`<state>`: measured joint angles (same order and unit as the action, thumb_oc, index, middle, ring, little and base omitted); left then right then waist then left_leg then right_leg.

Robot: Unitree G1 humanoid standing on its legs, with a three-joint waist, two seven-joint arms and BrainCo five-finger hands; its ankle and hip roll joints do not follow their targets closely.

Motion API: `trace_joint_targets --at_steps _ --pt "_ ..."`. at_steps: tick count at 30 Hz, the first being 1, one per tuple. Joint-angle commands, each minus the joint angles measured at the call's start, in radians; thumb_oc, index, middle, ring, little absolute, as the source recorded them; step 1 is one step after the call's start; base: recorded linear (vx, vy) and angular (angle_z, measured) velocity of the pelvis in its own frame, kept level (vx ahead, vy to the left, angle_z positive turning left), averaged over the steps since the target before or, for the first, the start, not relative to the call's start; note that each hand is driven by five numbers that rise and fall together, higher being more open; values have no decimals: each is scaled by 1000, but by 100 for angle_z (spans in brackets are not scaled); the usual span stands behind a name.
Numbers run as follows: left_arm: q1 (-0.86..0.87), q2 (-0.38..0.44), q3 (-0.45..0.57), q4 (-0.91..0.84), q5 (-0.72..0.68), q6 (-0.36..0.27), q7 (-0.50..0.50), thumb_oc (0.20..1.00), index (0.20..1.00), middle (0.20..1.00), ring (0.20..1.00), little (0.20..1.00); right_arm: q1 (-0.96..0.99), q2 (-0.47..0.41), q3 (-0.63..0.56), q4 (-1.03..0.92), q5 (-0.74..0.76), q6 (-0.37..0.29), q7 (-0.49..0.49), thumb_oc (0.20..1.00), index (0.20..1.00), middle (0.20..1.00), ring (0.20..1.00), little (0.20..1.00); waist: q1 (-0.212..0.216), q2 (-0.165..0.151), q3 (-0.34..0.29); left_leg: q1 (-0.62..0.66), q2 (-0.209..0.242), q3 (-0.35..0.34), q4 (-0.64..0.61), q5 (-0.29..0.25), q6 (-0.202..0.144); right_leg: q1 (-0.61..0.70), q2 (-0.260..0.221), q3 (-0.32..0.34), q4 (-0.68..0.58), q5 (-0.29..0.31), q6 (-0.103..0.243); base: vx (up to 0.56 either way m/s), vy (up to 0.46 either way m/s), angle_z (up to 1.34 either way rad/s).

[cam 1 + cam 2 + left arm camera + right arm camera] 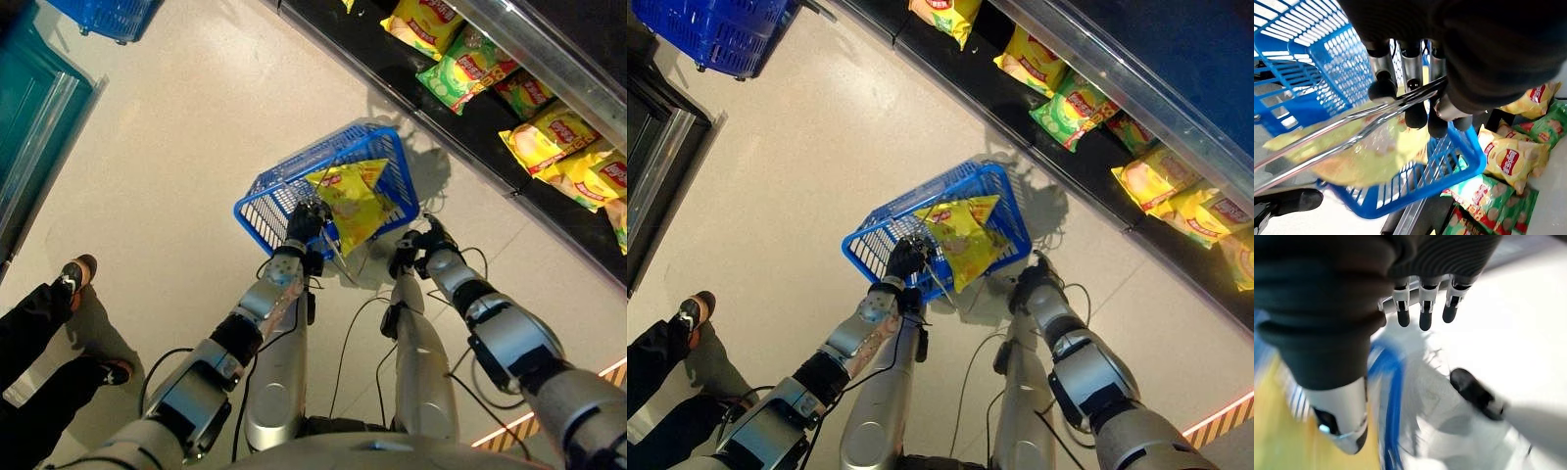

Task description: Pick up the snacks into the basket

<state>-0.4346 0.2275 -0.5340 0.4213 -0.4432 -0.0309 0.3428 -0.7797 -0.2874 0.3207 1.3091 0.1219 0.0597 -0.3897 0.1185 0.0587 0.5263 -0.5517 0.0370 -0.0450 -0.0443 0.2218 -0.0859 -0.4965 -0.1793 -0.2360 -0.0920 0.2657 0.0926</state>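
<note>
Basket (265, 206), blue, hangs by wire handle (1342, 132) from left hand (304, 223), fingers (1382, 88) curled round handle; carrying keeps basket mouth up beside shelf (460, 147). Yellow snack bag (351, 201) lies inside basket, corner over rim. More snack bags (558, 147) on shelf, not yet picked. Right hand (416, 245) just beside basket, empty, fingers (1422, 316) relaxed, near straight; likely ready to reach toward shelf.

Snack bag (355, 201) in the basket (265, 211) hanging from the left hand, shelf (549, 211) of bags to its right
</note>
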Motion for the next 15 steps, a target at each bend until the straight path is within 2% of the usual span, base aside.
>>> trace_joint_targets --at_steps 1,2,3,4,5,13,15 --pt "21 -7 -69 -83 63 -38 -41 200 200 200 200 200 -35 -34 81 12 -65 -2 55 1000 1000 1000 1000 1000 7 75 -6 8 -57 55 -43 -31 1 17 -16 22 15 -49 80 0 0 0" --pt "25 -2 -72 -87 64 -37 -28 200 200 200 200 200 -44 -43 41 14 -48 -3 -40 1000 1000 1000 1000 1000 5 73 -6 4 -58 57 -43 -27 2 13 -15 25 14 -45 80 0 0 0" --pt "27 -6 -75 -91 64 -35 -25 200 200 200 200 200 -46 -40 55 -2 -85 -5 -51 1000 1000 1000 1000 1000 4 74 -6 2 -58 59 -43 -26 3 8 -15 27 15 -44 80 0 0 0" --pt "27 -6 -75 -91 64 -34 -25 200 200 200 200 200 -46 -40 55 -3 -85 -4 -52 1000 1000 1000 1000 1000 4 74 -6 2 -58 59 -43 -26 3 8 -15 27 15 -43 80 0 0 0" --pt "19 -7 -70 -81 70 -41 -29 200 200 200 200 200 -58 -34 135 13 -178 12 42 1000 1000 1000 1000 1000 6 72 -6 4 -59 56 -43 -25 2 11 -15 25 15 -45 78 0 0 0" --pt "7 -24 -22 -25 89 -41 20 200 200 200 200 200 -33 -18 106 -17 -138 -2 7 1000 1000 1000 1000 1000 -11 50 -6 30 -59 57 -43 -28 4 32 -14 28 21 -46 77 0 0 0" --pt "10 -54 24 92 48 -33 35 200 200 200 200 200 25 -4 83 -45 -97 -11 2 1000 1000 1000 1000 1000 -24 37 -6 52 -58 61 -43 -30 4 49 -14 29 27 -50 75 0 0 0"
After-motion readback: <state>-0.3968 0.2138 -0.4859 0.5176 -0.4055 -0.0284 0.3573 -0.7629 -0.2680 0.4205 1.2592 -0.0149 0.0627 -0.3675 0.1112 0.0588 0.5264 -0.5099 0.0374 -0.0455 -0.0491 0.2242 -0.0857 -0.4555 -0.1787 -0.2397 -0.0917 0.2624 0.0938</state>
